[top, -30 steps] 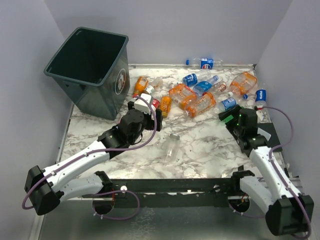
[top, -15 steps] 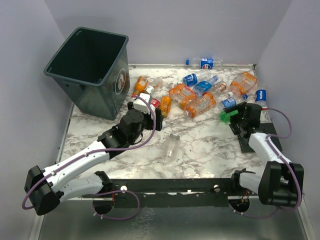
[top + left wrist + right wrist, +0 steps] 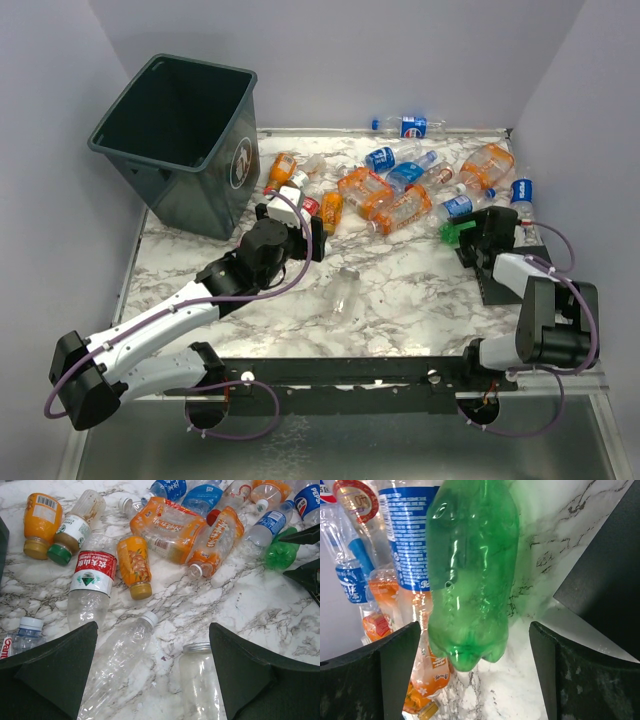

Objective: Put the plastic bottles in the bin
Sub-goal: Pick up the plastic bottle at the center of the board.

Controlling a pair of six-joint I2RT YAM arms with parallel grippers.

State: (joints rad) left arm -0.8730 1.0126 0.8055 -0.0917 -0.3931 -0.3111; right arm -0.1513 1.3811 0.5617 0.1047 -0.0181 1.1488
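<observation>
The green plastic bottle [image 3: 470,570] lies well to the right of the bin [image 3: 212,195]; the right gripper [image 3: 474,630] has it between wide jaws, not pinching; the bottle lies roughly left to right, bottom end to the left.

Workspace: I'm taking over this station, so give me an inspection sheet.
Surface: marbled table, bottles strewn across far half.
Job's things: bin far left, no bottle seen inside.
Clutter: flat black board at the right of the table.
Grippers: left gripper open above bottles; right gripper open around a green bottle.
Cables: purple cables, in loose loops.
Surroundings: plain walls on three sides.
</observation>
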